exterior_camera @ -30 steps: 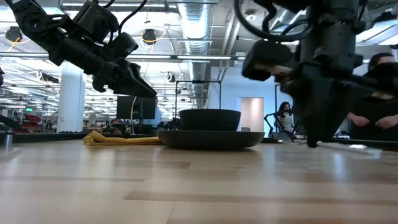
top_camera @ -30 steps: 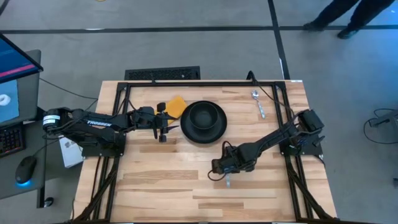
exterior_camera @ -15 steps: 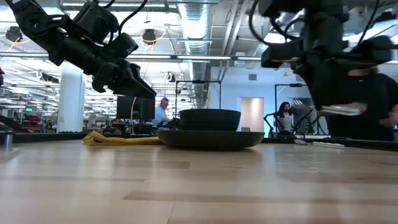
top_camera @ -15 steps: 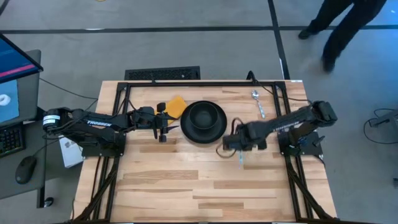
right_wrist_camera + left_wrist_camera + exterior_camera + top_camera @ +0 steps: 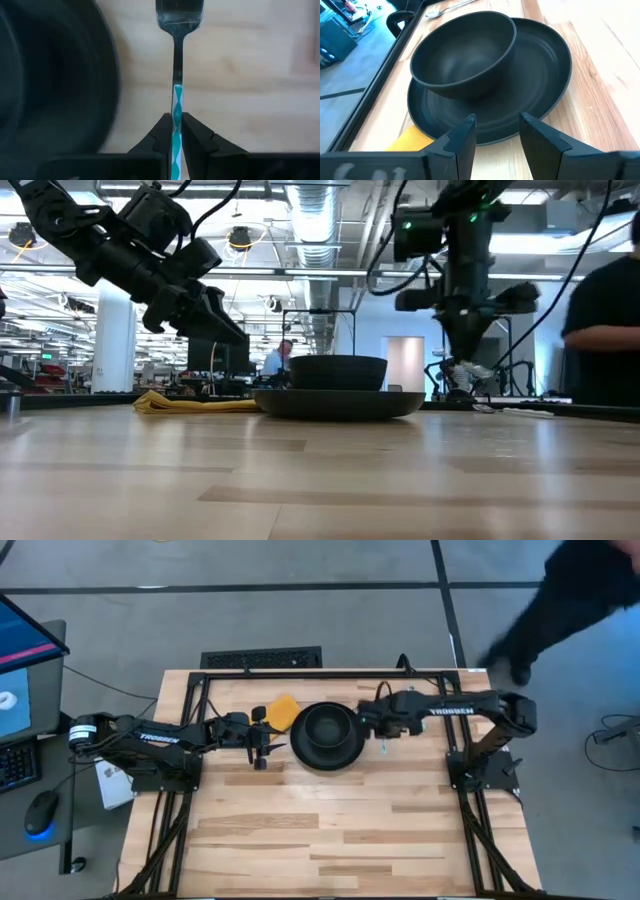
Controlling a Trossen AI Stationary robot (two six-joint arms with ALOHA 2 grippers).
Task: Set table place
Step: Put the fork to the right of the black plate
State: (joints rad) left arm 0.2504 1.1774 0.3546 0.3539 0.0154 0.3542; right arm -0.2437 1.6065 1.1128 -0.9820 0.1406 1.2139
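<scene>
A black bowl [image 5: 327, 728] sits in a round black plate [image 5: 330, 755] at the table's far middle. A yellow-orange cloth [image 5: 283, 712] lies flat at the plate's far left, also showing in the low view [image 5: 190, 404]. My right gripper [image 5: 384, 735] is just right of the plate and shut on a silvery fork [image 5: 178, 20]. My left gripper [image 5: 497, 132] is open and empty, close to the plate's left rim [image 5: 485, 135] and clear of it. A silvery spoon [image 5: 445, 7] lies beyond the plate. My right gripper pinches the fork's teal-and-white patterned handle [image 5: 176, 102] between its two fingers. The fork lies level across the fingers, tines end [image 5: 179, 12] away from the gripper. In the low view the fork [image 5: 470, 370] is clear of the table.
The table's black frame [image 5: 300, 673] runs along the far edge. A person [image 5: 590, 595] moves past the table's far right corner and shows at the right in the low view [image 5: 610, 330]. Bare wood [image 5: 330, 830] fills the near half of the table.
My right gripper has carried the fork from the table's near middle up off the wood and toward the far edge, ending beside the plate's right rim. The arm has swung round and the wrist has turned. The person has walked along the far right.
</scene>
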